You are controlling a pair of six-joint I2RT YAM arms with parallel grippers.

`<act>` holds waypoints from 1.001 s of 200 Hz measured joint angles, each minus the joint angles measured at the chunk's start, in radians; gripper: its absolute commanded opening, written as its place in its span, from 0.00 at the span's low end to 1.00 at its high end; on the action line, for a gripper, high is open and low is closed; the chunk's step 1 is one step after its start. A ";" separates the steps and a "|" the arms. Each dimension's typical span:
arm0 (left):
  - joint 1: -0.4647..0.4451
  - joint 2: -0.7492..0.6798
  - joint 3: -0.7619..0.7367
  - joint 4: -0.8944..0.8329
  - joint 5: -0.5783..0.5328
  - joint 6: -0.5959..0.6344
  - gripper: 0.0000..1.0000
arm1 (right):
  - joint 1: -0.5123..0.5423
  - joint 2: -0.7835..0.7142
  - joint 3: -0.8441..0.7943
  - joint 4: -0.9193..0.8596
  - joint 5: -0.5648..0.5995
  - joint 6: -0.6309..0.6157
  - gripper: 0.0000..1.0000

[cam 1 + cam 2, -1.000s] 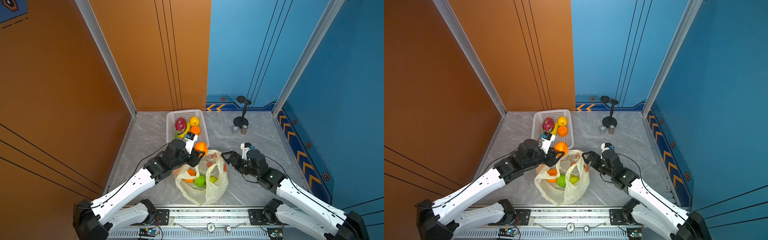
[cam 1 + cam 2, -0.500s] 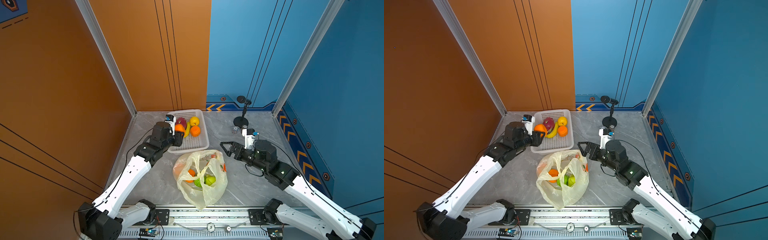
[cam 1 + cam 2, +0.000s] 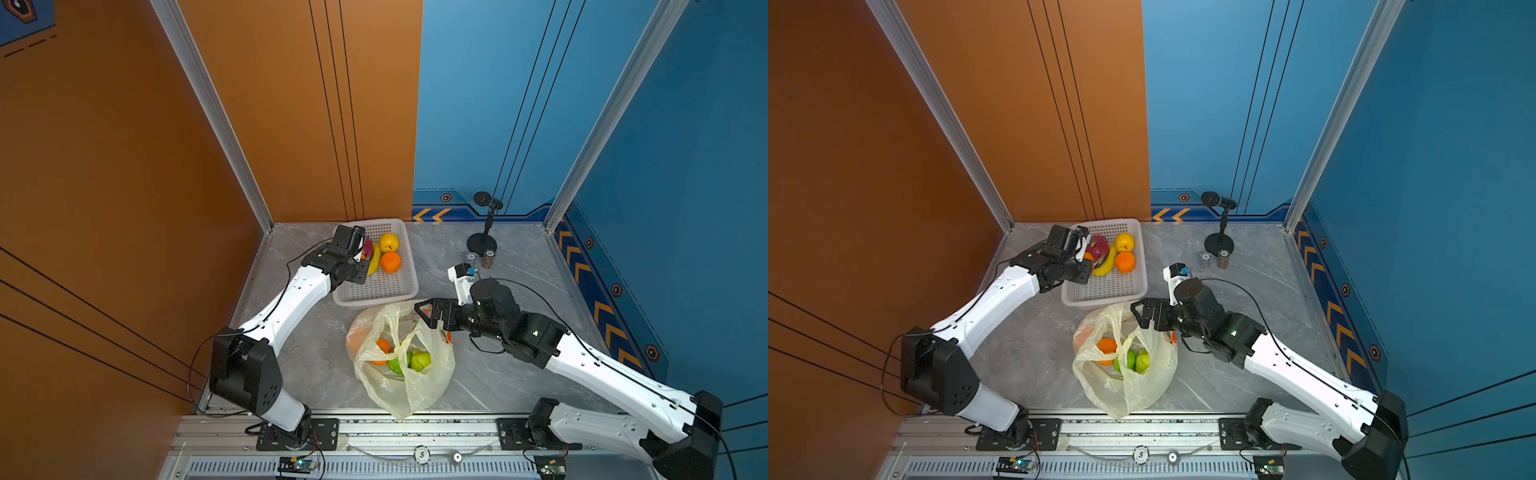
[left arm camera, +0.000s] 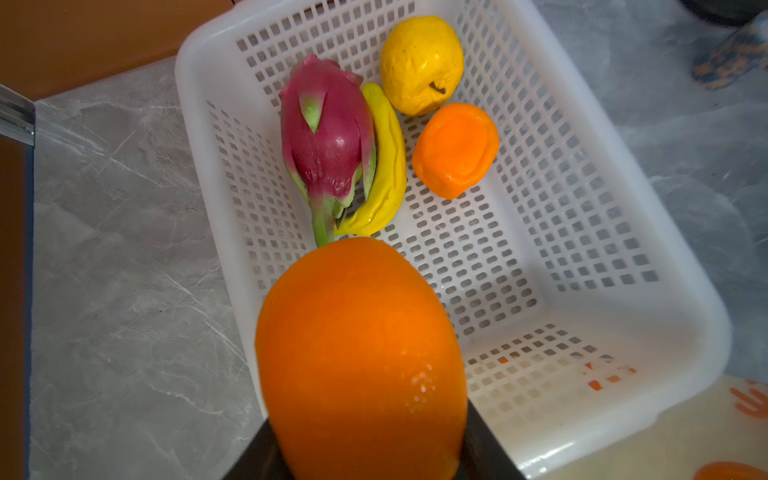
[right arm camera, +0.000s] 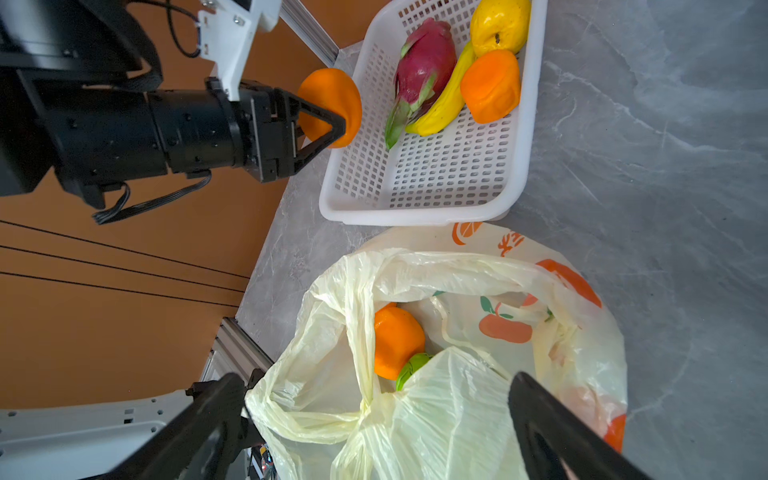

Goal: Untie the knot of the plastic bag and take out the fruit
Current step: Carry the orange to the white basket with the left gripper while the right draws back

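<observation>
Orange fruit (image 4: 361, 353) between jaws of left pincer (image 5: 330, 114)

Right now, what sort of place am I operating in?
Likely a staged robot test booth: orange wall panels, blue wall panels, a microphone on a stand, an aluminium rail edging the marble-look tabletop.

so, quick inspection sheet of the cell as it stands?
Surface: grey marble tabletop, no spills seen.
Job's things: plastic bag open-mouthed, bagged orange and two green fruits inside. The white basket holds dragon fruit, banana, yellow fruit, basket orange.
Clutter: microphone stand, two small containers.
Grippers: left gripper jaws shut on held orange at the basket's rim; right gripper jaws wide, empty, over the bag's far edge.
Cables: black cables loop off both arms, no snag seen.
Surroundings: orange wall, blue wall, front rail.
</observation>
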 measured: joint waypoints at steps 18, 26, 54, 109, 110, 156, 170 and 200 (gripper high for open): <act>-0.005 0.073 0.045 -0.027 -0.024 0.040 0.42 | 0.001 0.000 0.002 0.000 0.001 0.000 1.00; -0.009 0.106 0.063 -0.037 -0.034 0.056 0.42 | 0.001 0.000 0.002 -0.002 0.002 0.000 1.00; -0.035 0.224 0.119 -0.079 -0.080 0.109 0.42 | 0.003 0.000 0.002 -0.007 0.009 0.000 1.00; -0.080 0.403 0.161 -0.124 -0.228 0.192 0.41 | 0.003 0.000 0.003 -0.019 0.026 0.000 1.00; -0.080 0.404 0.162 -0.124 -0.229 0.192 0.41 | 0.003 0.000 0.003 -0.020 0.026 0.000 1.00; -0.096 0.469 0.190 -0.131 -0.326 0.235 0.50 | 0.002 -0.006 0.002 -0.025 0.026 0.000 1.00; -0.098 0.475 0.195 -0.134 -0.333 0.244 0.57 | -0.001 -0.010 0.002 -0.025 0.026 0.000 1.00; -0.103 0.482 0.196 -0.142 -0.335 0.257 0.72 | -0.003 -0.013 0.002 -0.026 0.026 0.000 1.00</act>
